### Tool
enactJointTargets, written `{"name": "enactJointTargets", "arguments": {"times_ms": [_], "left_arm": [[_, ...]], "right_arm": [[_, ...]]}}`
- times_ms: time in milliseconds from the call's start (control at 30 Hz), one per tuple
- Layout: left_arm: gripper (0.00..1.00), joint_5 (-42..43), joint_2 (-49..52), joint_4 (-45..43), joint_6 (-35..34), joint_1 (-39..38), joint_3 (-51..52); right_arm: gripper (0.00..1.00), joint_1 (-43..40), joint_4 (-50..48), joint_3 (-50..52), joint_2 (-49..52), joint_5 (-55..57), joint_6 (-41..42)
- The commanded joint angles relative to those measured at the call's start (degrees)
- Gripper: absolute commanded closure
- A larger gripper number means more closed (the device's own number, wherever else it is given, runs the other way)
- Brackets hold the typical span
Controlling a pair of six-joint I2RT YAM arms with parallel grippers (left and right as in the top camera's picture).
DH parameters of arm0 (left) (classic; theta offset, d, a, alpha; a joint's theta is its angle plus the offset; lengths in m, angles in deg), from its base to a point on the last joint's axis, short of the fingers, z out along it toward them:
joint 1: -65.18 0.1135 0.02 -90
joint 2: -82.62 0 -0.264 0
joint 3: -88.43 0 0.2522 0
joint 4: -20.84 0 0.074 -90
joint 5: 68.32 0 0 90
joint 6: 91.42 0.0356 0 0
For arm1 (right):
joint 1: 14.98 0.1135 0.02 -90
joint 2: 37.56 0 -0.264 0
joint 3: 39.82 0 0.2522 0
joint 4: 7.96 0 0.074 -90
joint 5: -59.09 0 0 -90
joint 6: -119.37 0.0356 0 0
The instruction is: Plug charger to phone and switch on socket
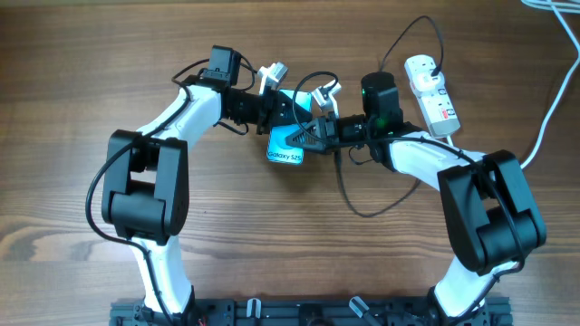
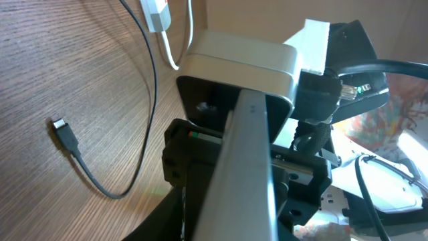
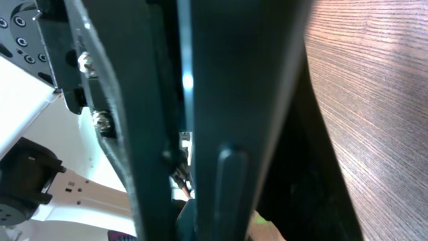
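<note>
The phone sits in the middle of the desk. The right gripper has closed jaws, maybe on it. For the left gripper, I cannot tell. The charger lies loose.

Bare table far left; left tool and right tool tight around phone, charger slack beside.

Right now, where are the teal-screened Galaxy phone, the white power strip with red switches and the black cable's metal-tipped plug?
teal-screened Galaxy phone (image 1: 285,152): overhead view, lower screen part.
white power strip (image 1: 433,96): overhead view, middle of body.
metal-tipped plug (image 2: 65,134): left wrist view, black plug body.
</note>
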State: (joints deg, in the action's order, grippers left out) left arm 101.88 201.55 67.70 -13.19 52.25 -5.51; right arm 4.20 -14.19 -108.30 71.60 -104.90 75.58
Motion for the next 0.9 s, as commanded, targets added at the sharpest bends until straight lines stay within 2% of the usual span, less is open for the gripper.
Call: {"name": "enactJointTargets", "arguments": {"times_ms": [0,200,267,300,333,367,400,433,500,633,867], "left_arm": [[0.8,7.8,-2.4,0.5,-1.9,-4.1,-1.0],[0.82,7.8,-2.4,0.5,-1.9,-3.6,-1.1],[0.8,7.9,-2.4,0.5,-1.9,-3.5,-1.0],[0.73,7.9,-2.4,0.6,-1.9,-3.5,-1.1],[0.59,7.9,-2.4,0.8,-2.0,-3.5,-1.0],[0.52,7.9,-2.4,0.9,-2.0,-3.5,-1.0],[0.45,7.9,-2.4,0.9,-2.1,-3.4,-1.0],[0.43,7.9,-2.4,0.9,-2.1,-3.2,-1.0],[0.44,7.9,-2.4,0.9,-2.1,-3.0,-1.1],[0.54,7.9,-2.4,0.9,-2.1,-2.9,-1.1],[0.52,10.2,-2.4,0.9,-2.1,-1.5,-1.1]], "right_arm": [[0.96,1.0,0.3,0.4,1.9,6.6,2.0],[0.96,0.5,0.3,0.4,1.9,6.4,2.1],[0.96,0.4,0.3,0.4,1.9,6.4,2.2],[0.96,0.2,0.3,0.4,1.9,6.4,2.3],[0.96,-0.2,0.3,0.4,1.9,6.4,2.5],[0.96,-0.9,0.3,0.4,1.9,6.0,3.3],[0.96,-2.1,0.3,0.4,1.9,4.3,3.7],[0.96,-2.8,0.3,0.4,1.9,2.9,3.7],[0.96,-3.5,0.3,0.4,1.9,1.6,3.7],[0.96,-3.8,0.6,0.5,1.9,0.8,3.4],[0.96,-3.8,2.5,0.5,1.9,0.4,3.0]]}}
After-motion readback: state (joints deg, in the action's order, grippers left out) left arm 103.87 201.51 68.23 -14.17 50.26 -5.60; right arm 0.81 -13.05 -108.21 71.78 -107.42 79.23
